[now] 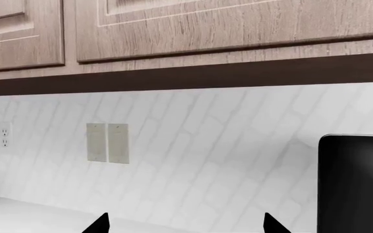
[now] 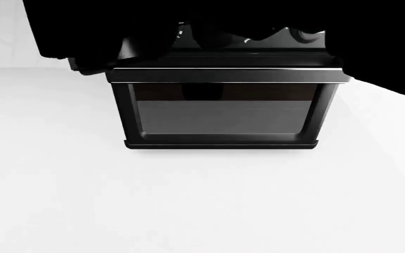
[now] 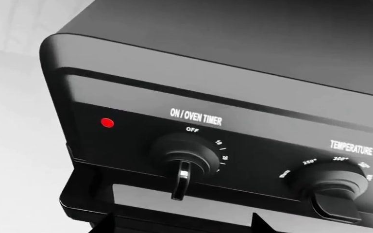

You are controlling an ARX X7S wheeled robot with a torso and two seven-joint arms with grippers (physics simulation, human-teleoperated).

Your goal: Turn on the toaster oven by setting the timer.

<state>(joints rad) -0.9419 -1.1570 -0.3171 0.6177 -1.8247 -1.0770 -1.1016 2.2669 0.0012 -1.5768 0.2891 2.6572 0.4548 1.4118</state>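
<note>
**Right claw at the timer, left claw off to the side**

Toaster oven (image 2: 217, 105) sits on the white tabletop (image 2: 188, 200), center of head view, dark glass door facing the robot, bar handle (image 2: 227, 75) across its top edge. Dark arm shapes cover the top of head view; knobs barely visible there.

Right wrist cam: timer (image 3: 185, 156) under "ON / OVEN TIMER" label, "OFF" above it, small nos. along one side. Red light (image 3: 107, 122) just beside it. Temperature knob (image 3: 332, 187) further along the panel. Right claw (image 3: 183, 223) shows only two dark tips w/ a wide gap, near the timer, not touching.

Left wrist cam: left claw (image 1: 185, 224) tips spread wide, holding nothing, facing tiled backsplash (image 1: 225, 160), wall switch plates (image 1: 108, 142), outlet (image 1: 5, 136), wood cabinets (image 1: 206, 29) above. Black oven side at one edge.
</note>
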